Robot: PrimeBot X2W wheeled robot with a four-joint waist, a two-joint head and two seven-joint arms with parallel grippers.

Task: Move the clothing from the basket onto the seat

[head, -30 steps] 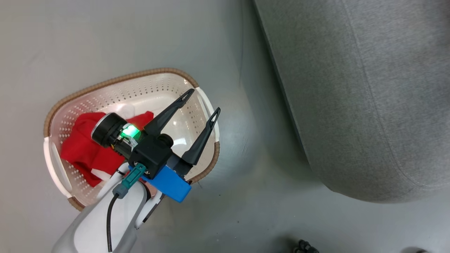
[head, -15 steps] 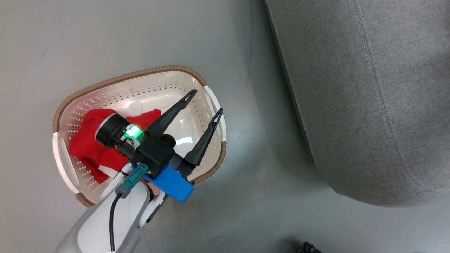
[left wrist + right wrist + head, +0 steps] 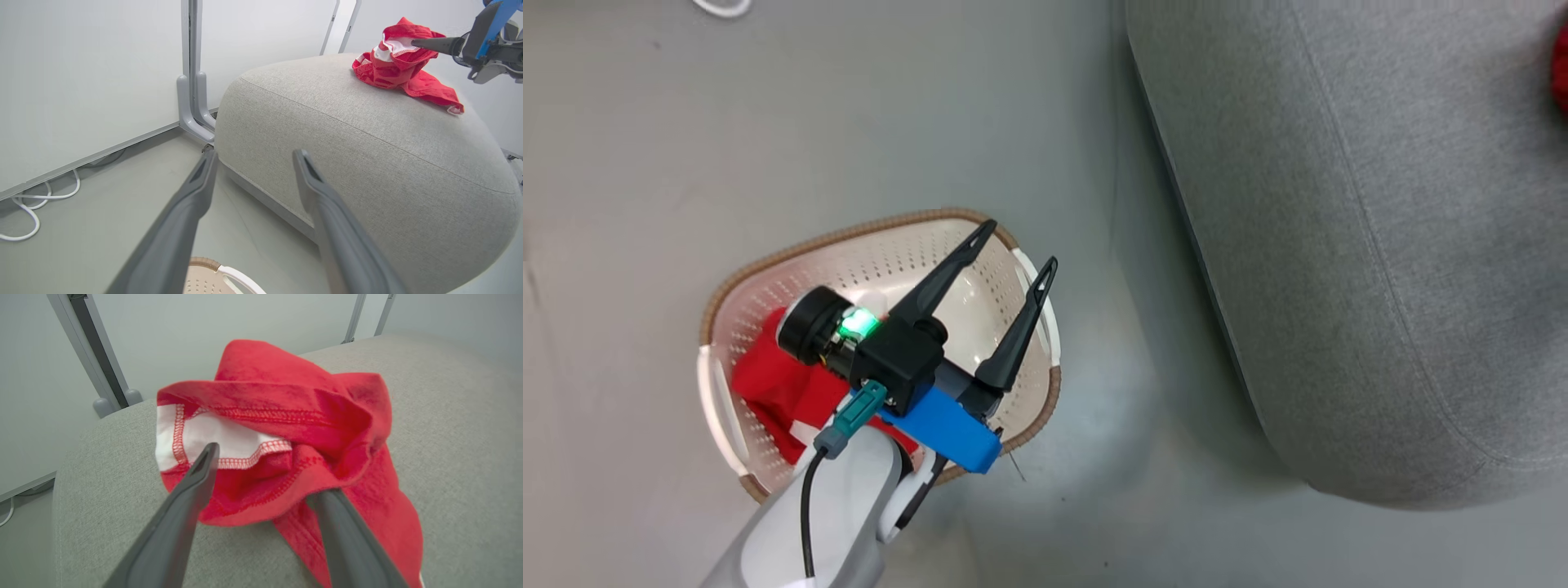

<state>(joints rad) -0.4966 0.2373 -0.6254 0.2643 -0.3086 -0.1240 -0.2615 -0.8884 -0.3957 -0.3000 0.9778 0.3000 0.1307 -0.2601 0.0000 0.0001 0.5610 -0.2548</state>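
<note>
**A:** Where is the clothing (image 3: 768, 384)?

**B:** One bright red piece, a white band at its edge, lies crumpled in the left end of the cream basket (image 3: 882, 249) on the floor (image 3: 645, 163).

**A:** And the left end effector (image 3: 1021, 243)?

**B:** Over the basket's right end, fingers spread wide and empty, pointing toward the grey seat (image 3: 1339, 245). Its pale forearm rises from the bottom edge.

**A:** Anything on the seat?

**B:** A second garment (image 3: 402, 69), red with a white stitched band, heaped on top.

**A:** The right end effector (image 3: 269, 469)?

**B:** Held level there, jaws wide apart, clamping nothing. Fabric bunches between its fingers, one fold draped over a tip.
</note>
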